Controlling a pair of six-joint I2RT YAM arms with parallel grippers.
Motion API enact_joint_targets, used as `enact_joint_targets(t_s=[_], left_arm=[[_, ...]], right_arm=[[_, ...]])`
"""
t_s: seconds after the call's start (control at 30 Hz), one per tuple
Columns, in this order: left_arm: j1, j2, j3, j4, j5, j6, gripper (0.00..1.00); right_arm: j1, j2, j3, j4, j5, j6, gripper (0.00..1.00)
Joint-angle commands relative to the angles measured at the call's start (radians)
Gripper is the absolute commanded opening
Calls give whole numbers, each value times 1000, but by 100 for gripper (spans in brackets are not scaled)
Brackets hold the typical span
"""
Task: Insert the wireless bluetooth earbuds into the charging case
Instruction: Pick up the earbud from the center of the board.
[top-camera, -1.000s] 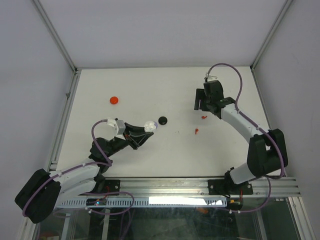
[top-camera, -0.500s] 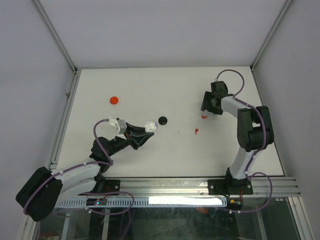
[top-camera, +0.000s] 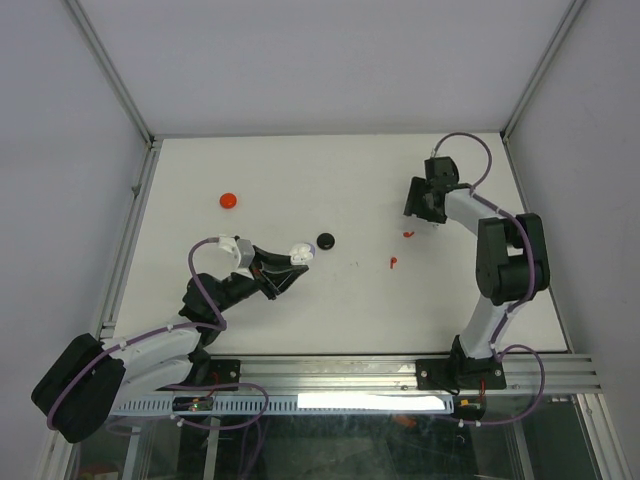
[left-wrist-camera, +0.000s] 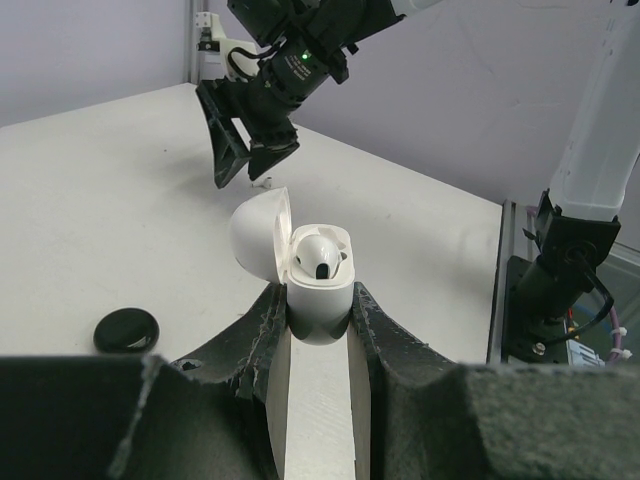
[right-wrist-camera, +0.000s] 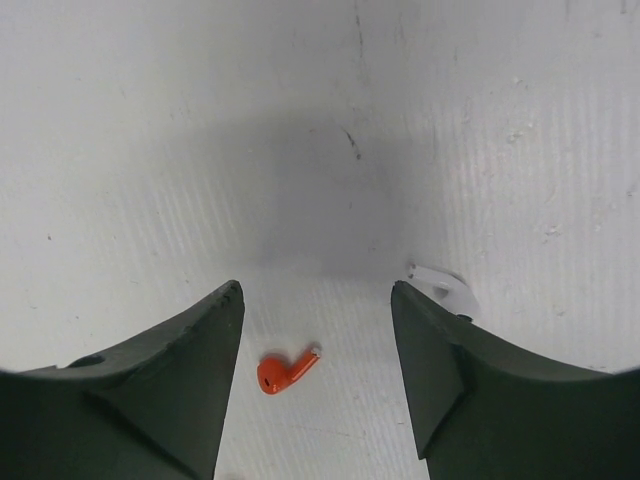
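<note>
- White tabletop (top-camera: 300, 180) inside a grey-walled, metal-framed booth is filling the top view. The left gripper (top-camera: 292, 262) is pinching a white rounded plastic charging case (top-camera: 301, 252) near mid-table, just beside a flat black round disc (top-camera: 326, 241).
- The right gripper (top-camera: 424, 205) is hanging over the far right area, near two tiny red stemmed plastic earbuds (top-camera: 408, 234) lying loose. A small red round disc (top-camera: 228, 200) is sitting well apart at the left.
- Left wrist view: the claw is pressing on both sides of the case, which is standing with its lid open. One white earbud (left-wrist-camera: 318, 258) is sitting inside; I cannot tell about the second socket.
- Right wrist view: the claw (right-wrist-camera: 315, 305) is spread and gripping nothing. One red earbud is lying between the fingers, and a tiny white stemmed plastic earbud (right-wrist-camera: 445, 290) is lying just beside one finger.
- Progress looks partial: one bud is seated, and the loose white one is likely waiting for pickup.
- Bare table is surrounding the loose buds. The right frame rail is running near the right arm.
</note>
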Motion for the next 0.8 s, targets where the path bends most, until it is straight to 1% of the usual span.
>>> enact_joint_targets(t_s=[0.0,0.2,0.3,0.5,0.77], left_arm=[[5,-11,5,26,23,11,0],[5,-6,7,30,25,6,0],[6,-14,8,20,24,8,0],[6,-24,8,7,23,11,0],[5,-7,11,24,36,3,0]], right_arm=[[-39,-59,60,2,29,-51,64],[-52,44,163,-29,5,-69,63],[-52,78,189,-39,1,-65,63],[-58,98,180,-69,1,-61,62],[-57,84,129,-112,-62,-60,57]])
